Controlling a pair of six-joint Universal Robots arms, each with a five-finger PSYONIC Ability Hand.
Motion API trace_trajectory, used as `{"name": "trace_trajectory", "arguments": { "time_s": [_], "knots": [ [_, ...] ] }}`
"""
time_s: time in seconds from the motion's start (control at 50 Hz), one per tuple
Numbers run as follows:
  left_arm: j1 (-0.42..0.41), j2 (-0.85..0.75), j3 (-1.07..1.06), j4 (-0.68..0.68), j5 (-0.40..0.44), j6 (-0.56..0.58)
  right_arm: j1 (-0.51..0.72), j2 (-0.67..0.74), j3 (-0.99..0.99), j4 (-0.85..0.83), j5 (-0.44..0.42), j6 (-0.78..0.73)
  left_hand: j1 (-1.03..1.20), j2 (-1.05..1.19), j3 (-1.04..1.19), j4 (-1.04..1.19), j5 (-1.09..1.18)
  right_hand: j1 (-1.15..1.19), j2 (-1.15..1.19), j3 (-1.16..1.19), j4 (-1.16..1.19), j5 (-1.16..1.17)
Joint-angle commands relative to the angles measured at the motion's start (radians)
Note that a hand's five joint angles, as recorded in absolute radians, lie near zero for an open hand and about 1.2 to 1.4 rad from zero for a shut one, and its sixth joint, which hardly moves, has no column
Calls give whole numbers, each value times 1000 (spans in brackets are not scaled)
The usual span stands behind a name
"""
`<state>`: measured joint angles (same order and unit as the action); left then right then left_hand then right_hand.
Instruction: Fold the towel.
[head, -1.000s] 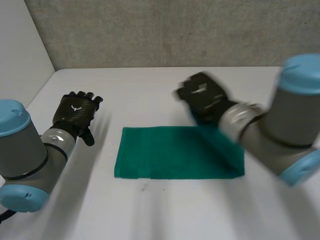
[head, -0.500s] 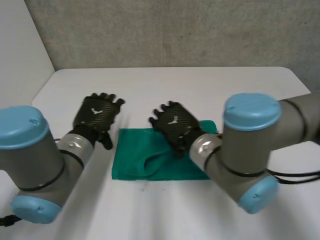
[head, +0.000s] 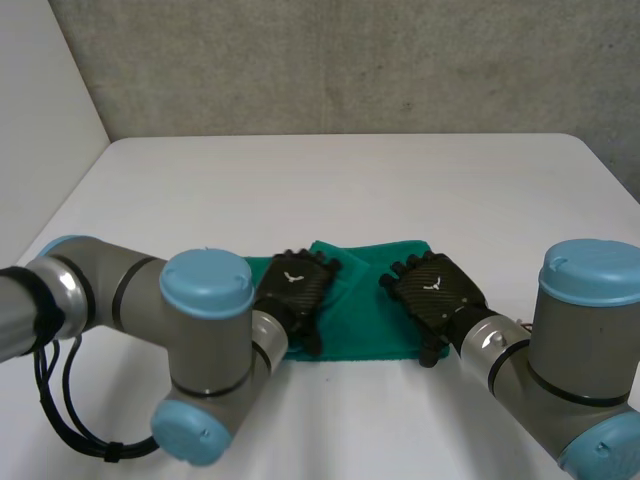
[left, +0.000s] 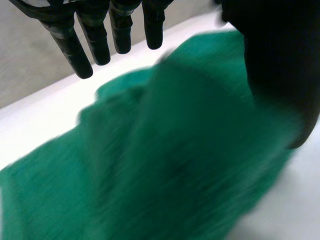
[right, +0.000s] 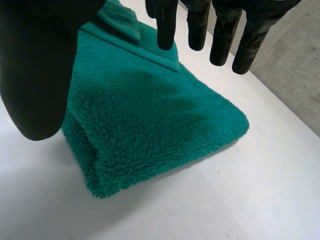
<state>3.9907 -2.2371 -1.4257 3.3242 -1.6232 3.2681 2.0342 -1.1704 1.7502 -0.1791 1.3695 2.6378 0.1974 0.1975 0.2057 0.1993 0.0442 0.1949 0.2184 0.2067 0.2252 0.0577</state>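
Towel (head: 365, 300), flat a second ago, is now seen doubled over on the table (head: 330, 180), left hand (head: 292, 290) and right hand (head: 437, 292) brought over its ends, fingers straight, nothing clasped; fold judged largely made.

Your left hand (head: 293, 292) is palm down in front of you. Its fingers (left: 95, 42) are straight and a little spread, with the thumb out to the side. Your right hand (head: 437, 290) is near it, palm down too, fingers (right: 222, 35) straight, thumb apart. The 2 hands do not touch. Your left arm (head: 205, 310) and right arm (head: 585, 320) bend in toward the middle.
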Motion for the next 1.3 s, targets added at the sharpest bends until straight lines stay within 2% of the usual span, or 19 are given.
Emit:
{"name": "trace_trajectory", "arguments": {
  "time_s": [0.02,0.1,0.16,0.2,0.4,0.68,0.78,0.86,0.9,0.98,1.04,1.14,1.22,1.3],
  "knots": [
    [131,-53,67,-9,-147,9,4,9,-5,1,-4,-1,25,25,16,23,3,239,215,227,208,201],
    [169,-45,67,-11,-184,7,4,9,-3,-8,-6,-1,25,25,17,23,4,310,286,298,280,273],
    [217,-1,44,-14,-265,2,4,9,-3,-13,-4,-1,19,19,11,17,-2,313,289,301,283,276],
    [222,14,27,-15,-273,-1,4,9,-3,-13,-4,-1,16,16,8,14,-5,316,292,304,285,278],
    [185,77,-78,-14,-210,-2,15,9,-3,-19,2,7,4,4,-4,3,-17,316,292,304,285,278],
    [169,152,-124,-14,-210,-2,-20,14,43,-51,25,-2,1,1,-7,0,-20,468,445,457,438,431],
    [168,172,-143,-14,-208,-4,-61,14,51,-48,25,-4,-2,-2,-10,-3,-23,656,633,644,626,619],
    [168,182,-157,-14,-208,-4,-72,17,52,-42,20,-5,-2,-2,-10,-3,-23,688,665,677,658,651],
    [165,191,-166,-14,-208,-4,-83,38,52,-40,16,-10,-2,-2,-10,-3,-23,820,797,809,790,783],
    [159,198,-174,-14,-208,-4,-91,51,49,-39,14,-7,-2,-2,-10,-3,-23,806,783,794,776,769],
    [154,223,-188,-14,-208,-4,-88,52,45,-33,22,-9,-2,-2,-10,-3,-23,589,566,577,559,552],
    [154,232,-199,-14,-208,-4,-88,49,43,-23,19,21,-2,-2,-10,-3,-23,457,433,445,427,420],
    [154,232,-200,-14,-208,-4,-89,41,43,-20,17,57,-2,-2,-10,-3,-23,421,398,410,391,384],
    [154,234,-203,-14,-208,-4,-88,38,43,-20,-23,155,-2,-2,-10,-3,-23,433,410,421,403,396]
  ]
}}
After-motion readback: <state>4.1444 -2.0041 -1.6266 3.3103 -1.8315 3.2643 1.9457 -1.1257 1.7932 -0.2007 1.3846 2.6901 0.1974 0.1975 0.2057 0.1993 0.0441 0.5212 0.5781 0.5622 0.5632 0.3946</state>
